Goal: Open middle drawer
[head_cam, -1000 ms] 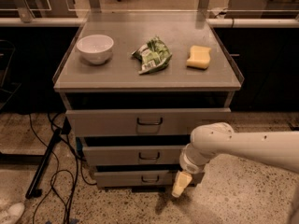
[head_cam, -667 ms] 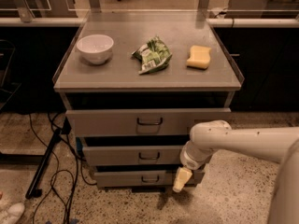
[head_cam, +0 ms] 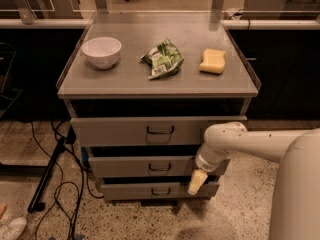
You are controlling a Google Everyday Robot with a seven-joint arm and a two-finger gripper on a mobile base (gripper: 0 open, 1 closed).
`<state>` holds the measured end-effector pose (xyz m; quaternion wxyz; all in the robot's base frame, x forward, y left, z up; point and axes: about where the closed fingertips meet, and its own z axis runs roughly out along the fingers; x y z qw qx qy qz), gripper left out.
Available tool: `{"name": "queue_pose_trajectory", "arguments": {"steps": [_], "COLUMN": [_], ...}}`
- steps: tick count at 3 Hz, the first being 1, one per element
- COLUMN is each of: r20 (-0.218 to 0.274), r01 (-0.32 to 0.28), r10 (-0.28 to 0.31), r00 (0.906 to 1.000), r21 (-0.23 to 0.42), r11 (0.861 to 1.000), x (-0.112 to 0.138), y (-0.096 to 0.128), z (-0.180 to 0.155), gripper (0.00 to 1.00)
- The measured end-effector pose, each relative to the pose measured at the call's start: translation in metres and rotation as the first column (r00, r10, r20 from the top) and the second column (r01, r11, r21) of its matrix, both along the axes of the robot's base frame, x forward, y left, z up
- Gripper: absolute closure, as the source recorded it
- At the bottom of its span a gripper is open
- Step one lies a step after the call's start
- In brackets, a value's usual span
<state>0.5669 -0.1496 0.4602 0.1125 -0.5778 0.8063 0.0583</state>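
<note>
The middle drawer is the second of three grey metal fronts in the cabinet, with a small dark loop handle at its centre. It stands a little forward of the cabinet body, with a dark gap above it. My gripper hangs from the white arm in front of the right end of the middle drawer, pointing down over the bottom drawer. It is to the right of the handle and not on it.
The top drawer is partly out. On the cabinet top sit a white bowl, a green chip bag and a yellow sponge. Cables and a black stand leg lie on the floor at left.
The arm and gripper have shifted slightly forward toward the drawer fronts. The drawers and the objects on top have not moved.
</note>
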Motion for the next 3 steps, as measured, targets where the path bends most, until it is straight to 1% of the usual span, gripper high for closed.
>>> {"name": "queue_pose_trajectory", "arguments": {"steps": [1,2,3], "r20": [0.004,-0.027,-0.042], "r01": [-0.001,-0.009,-0.020], "r10": [0.001,0.008,0.020], "r00": [1.0000,0.9996,0.9989], "r21": [-0.005,-0.004,-0.004], "r11": [1.000,1.000,1.000], "x": [0.009,0.011,0.014], "y": [-0.001,0.007,0.014], "z": [-0.003,-0.022,-0.032], "gripper": [0.00,0.00,0.00]}}
